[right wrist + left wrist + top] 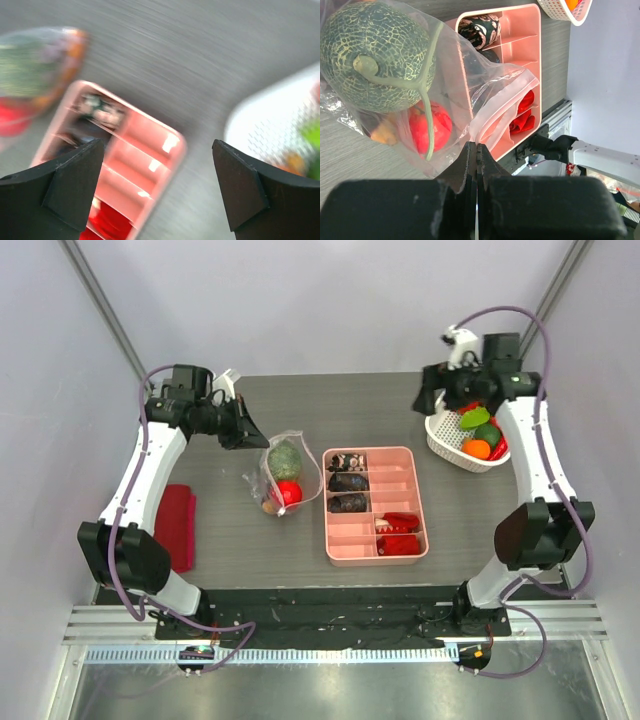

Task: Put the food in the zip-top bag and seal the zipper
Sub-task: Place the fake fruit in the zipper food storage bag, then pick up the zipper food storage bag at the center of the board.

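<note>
The zip-top bag (285, 472) lies on the table left of the pink tray, its mouth lifted. Inside it are a netted green melon (375, 55), a red tomato (432, 125) and an orange piece (382, 134). My left gripper (477, 147) is shut on the bag's edge close to the whitish zipper strip (502, 102); in the top view the left gripper (250, 438) is at the bag's upper left. My right gripper (157, 145) is open and empty, hovering over the table between tray and basket. In the top view the right gripper (437, 400) is near more food, a green piece (475, 420) and an orange one (477, 448).
A white basket (440, 443) at the back right holds the loose food. A pink compartment tray (412, 502) with dark lumps and red pieces sits mid-table. A red folded cloth (176, 525) lies at the left edge. The right wrist view is motion-blurred.
</note>
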Controlling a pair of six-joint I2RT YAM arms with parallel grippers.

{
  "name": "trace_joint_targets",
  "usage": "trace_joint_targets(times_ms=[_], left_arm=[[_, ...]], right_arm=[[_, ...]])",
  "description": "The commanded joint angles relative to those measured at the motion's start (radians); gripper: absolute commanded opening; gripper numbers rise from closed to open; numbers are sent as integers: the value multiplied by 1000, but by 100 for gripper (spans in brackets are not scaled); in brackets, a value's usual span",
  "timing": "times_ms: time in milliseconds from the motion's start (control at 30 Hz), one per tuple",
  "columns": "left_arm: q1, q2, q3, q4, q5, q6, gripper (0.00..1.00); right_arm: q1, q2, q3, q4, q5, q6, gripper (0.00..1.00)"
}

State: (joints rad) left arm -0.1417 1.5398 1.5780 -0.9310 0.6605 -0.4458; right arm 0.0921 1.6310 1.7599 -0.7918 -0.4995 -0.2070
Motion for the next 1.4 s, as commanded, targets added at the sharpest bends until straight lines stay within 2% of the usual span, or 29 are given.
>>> trace_joint_targets(times_ms=[0, 67, 167, 200, 300, 667, 767, 800, 867, 900, 967, 1000, 1067, 1100, 1200, 1233, 1367], left_arm=[[2, -24, -9, 46, 25, -8, 0], [2, -26, -15, 47, 27, -8, 0], [2, -26, -23, 52, 28, -13, 0], [2, -27, -23, 55, 28, -14, 0], [2, -24, -26, 61, 27, -17, 0], [2, -53, -42, 55, 68, 12, 1], [1, -76, -59, 58, 74, 39, 13], [1, -86, -68, 61, 79, 50, 23], [-4, -121, -82, 67, 80, 73, 35], [-10, -136, -99, 73, 73, 108, 44], [-30, -180, -111, 66, 29, 163, 52], [-71, -194, -125, 58, 8, 221, 58], [-119, -239, -144, 41, -38, 286, 64], [-172, -254, -170, 41, -105, 315, 69], [-264, -302, -223, 35, -238, 426, 73], [-335, -311, -237, 35, -269, 473, 74], [-511, -368, -317, 96, -470, 519, 75]], right_arm=[[-199, 42, 6, -165, 79, -43, 92], [-282, 90, 24, -210, 165, -80, 91], [-340, 145, 36, -224, 257, -95, 90], [-345, 157, 36, -225, 321, -97, 90], [-348, 202, 20, -227, 389, -95, 92], [-348, 279, -59, -165, 407, -48, 92], [-348, 296, -85, -130, 415, -48, 92], [-348, 299, -94, -121, 417, -46, 92], [-348, 302, -102, -90, 417, -39, 93], [-348, 305, -105, -83, 415, -32, 93], [-347, 309, -105, -63, 406, -17, 93], [-347, 309, -105, -54, 403, -9, 93], [-347, 317, -105, -37, 392, 4, 93], [-347, 319, -103, -32, 392, 9, 93], [-348, 336, -103, -26, 392, 21, 93], [-348, 336, -105, -23, 392, 24, 93], [-348, 328, -106, -18, 369, 35, 93]])
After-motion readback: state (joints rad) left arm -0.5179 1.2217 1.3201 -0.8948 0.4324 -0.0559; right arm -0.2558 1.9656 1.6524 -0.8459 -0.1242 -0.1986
